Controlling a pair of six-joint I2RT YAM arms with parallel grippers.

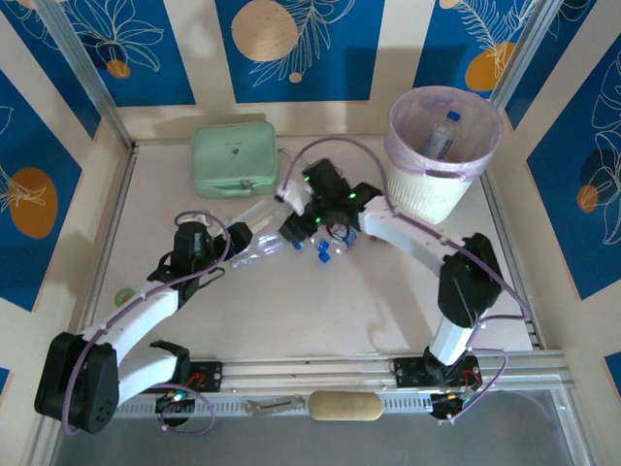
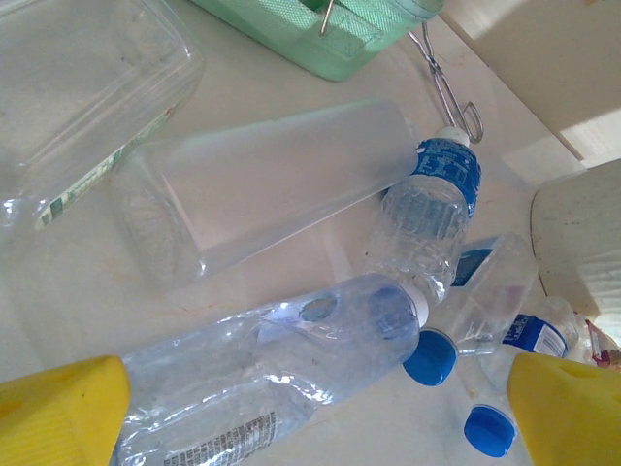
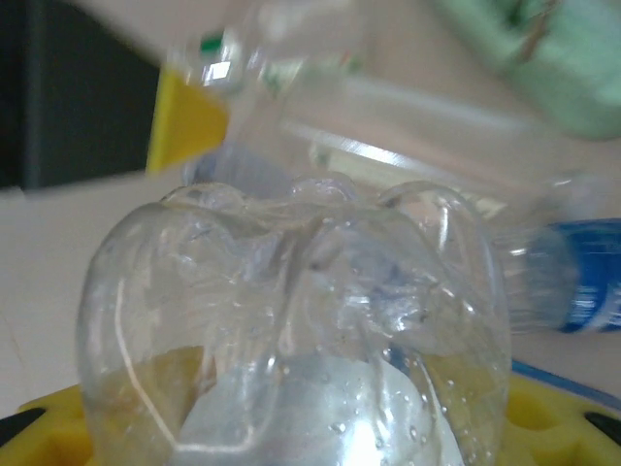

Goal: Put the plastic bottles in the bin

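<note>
The bin [image 1: 441, 184], a white slatted basket with a pale lilac bag, stands at the back right with one blue-labelled bottle [image 1: 441, 136] inside. Several clear bottles [image 1: 325, 248] lie mid-table. My left gripper [image 1: 225, 247] [image 2: 310, 417] is open. A clear crumpled bottle [image 2: 291, 369] lies between its wide yellow fingers [image 2: 58, 417]. A blue-labelled bottle [image 2: 432, 209] and loose blue-capped ones [image 2: 430, 357] lie beyond. My right gripper [image 1: 296, 199] [image 3: 291, 437] is shut on a clear bottle [image 3: 291, 320], whose base fills its view.
A mint-green zip case [image 1: 233, 158] [image 2: 330, 29] lies at the back left. A large clear rectangular container [image 2: 281, 184] and a metal clip [image 2: 446, 92] lie by the bottles. The bin's white wall [image 2: 582, 243] is at the right. High walls stand at the table's back and sides.
</note>
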